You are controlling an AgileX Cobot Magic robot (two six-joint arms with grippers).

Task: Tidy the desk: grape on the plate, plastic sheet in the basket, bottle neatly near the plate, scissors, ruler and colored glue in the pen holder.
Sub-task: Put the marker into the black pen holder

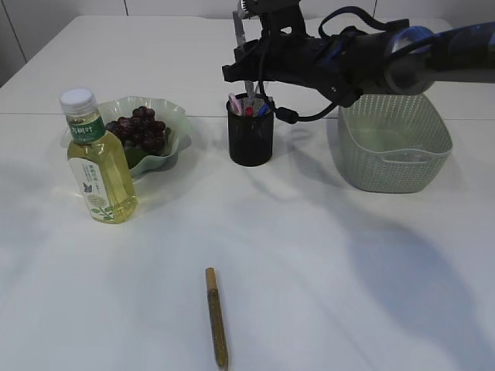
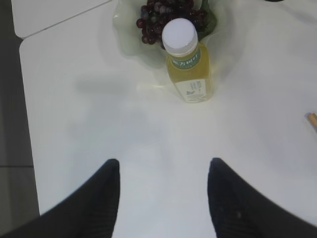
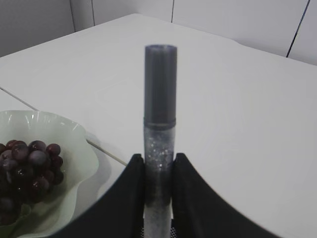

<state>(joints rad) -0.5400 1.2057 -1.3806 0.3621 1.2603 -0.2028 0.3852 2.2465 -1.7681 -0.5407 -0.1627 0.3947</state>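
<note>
Black fingers of the right gripper (image 3: 158,191) pinch a tube of silver glitter glue (image 3: 159,129), held upright directly above the black mesh pen holder (image 1: 250,135), where pink and blue items already stand. The left gripper (image 2: 163,191) hangs over the white table (image 1: 325,270) with its jaws spread and empty. Dark grapes (image 1: 139,130) sit in the pale green plate (image 1: 176,117), the bottle (image 1: 97,158) just beside it. A pale green basket (image 1: 394,143) stands right of the holder, and a brown stick (image 1: 216,315) lies near the front edge.
</note>
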